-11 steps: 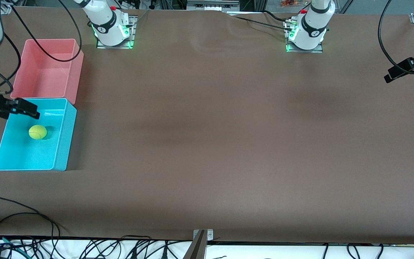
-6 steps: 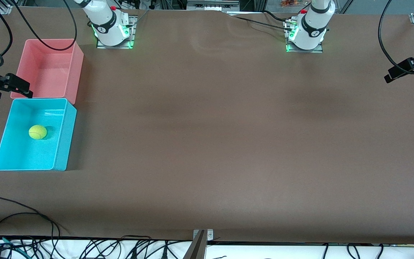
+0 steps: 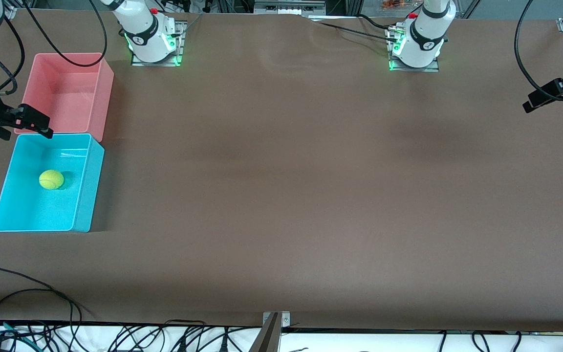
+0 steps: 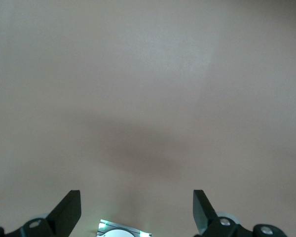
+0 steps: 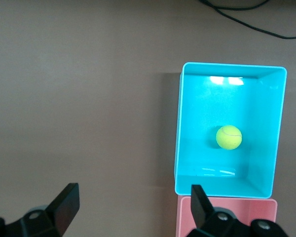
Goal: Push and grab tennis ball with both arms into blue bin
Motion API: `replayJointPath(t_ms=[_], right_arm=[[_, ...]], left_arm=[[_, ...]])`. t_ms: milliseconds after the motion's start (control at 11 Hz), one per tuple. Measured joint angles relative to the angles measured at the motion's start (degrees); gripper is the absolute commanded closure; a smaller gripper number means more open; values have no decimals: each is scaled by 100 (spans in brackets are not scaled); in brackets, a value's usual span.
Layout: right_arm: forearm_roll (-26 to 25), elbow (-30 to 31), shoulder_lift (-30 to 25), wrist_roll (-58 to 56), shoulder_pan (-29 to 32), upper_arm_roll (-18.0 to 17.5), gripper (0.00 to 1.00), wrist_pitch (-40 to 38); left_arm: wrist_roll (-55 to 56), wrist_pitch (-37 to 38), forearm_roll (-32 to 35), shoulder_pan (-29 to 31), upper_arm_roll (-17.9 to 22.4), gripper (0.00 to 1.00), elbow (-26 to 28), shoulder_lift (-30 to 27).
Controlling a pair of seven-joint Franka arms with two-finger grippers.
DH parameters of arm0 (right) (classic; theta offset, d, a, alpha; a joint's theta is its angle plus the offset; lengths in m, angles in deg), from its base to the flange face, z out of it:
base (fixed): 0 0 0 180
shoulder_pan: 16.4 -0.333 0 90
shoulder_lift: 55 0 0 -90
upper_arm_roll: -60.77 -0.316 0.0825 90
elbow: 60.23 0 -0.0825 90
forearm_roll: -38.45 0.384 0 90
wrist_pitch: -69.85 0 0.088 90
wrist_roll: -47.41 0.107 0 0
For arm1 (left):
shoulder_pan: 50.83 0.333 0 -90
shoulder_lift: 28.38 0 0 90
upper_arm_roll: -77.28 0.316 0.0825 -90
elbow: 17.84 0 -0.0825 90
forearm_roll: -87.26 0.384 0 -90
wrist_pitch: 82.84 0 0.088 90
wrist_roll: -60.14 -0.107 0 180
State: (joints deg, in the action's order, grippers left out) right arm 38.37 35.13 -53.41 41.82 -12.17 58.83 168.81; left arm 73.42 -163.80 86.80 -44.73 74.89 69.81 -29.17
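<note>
The yellow-green tennis ball (image 3: pixel 51 179) (image 5: pixel 229 137) lies inside the blue bin (image 3: pixel 95 188) (image 5: pixel 178 129), at the right arm's end of the table. My right gripper (image 3: pixel 21 128) (image 5: pixel 133 203) hangs open and empty, high in the air by the seam where the blue bin meets the pink bin, touching neither. In its wrist view one finger (image 5: pixel 201 203) overlaps the pink bin's corner. My left gripper (image 3: pixel 535 100) (image 4: pixel 137 208) waits open and empty over bare table at the left arm's end.
A pink bin (image 3: pixel 106 102) (image 5: pixel 237 217) stands against the blue bin, farther from the front camera. The two arm bases (image 3: pixel 153 41) (image 3: pixel 416 46) glow green along the table's back edge. Loose cables (image 3: pixel 27 293) trail at the table's near edge.
My right gripper has drawn back from over the blue bin toward the pink bin's near edge. The ball stays still in the blue bin. The left arm has not moved.
</note>
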Motion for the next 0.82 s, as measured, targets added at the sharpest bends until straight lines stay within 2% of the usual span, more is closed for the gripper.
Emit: replayJointPath(t_ms=[818], right_arm=[[1,-279,-10,45,5,23,0,-74]], left_arm=[[0,0,1,0,0,0,0,0]])
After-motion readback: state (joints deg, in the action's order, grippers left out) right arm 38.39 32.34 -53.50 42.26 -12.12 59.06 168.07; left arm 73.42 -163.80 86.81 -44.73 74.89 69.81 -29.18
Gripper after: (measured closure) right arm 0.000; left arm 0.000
